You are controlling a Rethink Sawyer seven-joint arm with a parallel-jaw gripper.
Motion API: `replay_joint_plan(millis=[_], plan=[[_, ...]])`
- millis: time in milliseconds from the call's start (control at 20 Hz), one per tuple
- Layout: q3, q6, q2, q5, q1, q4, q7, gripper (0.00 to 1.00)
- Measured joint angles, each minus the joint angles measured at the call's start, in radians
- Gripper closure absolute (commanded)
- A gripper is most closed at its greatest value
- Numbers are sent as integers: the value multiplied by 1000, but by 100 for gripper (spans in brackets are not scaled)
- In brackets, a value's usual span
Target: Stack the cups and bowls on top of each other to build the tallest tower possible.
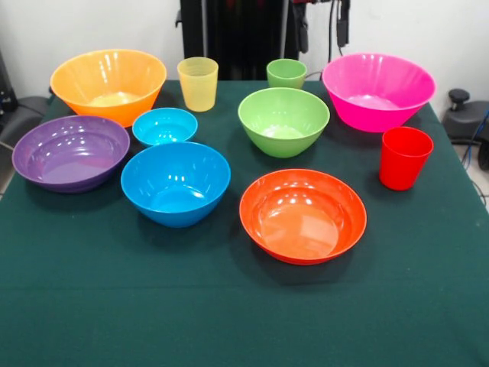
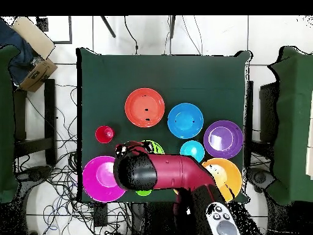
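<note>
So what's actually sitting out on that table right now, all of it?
Big bowls: two, yellow-orange and pink, far corners in the front view.
Other bowls: five, purple, small blue, big blue, green, red-orange, mid-table, all apart.
Cups: three, yellow, light green, red, upright.
Table: one, dark green cloth.
Robot arm: one, red and black, over the table's robot side; gripper partly seen.
</note>
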Motion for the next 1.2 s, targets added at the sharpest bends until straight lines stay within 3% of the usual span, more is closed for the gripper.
replay_joint_plan(millis=[350, 600, 800, 950, 1200], plan=[[76, -108, -44, -59, -58, 93, 0, 0], [90, -88, -46, -79, -45, 95, 0, 0], [91, 28, -43, -78, -18, 45, 0, 0], [91, 233, -20, -77, 26, -61, 0, 0], [92, 459, 12, -68, 59, -190, 0, 0]])
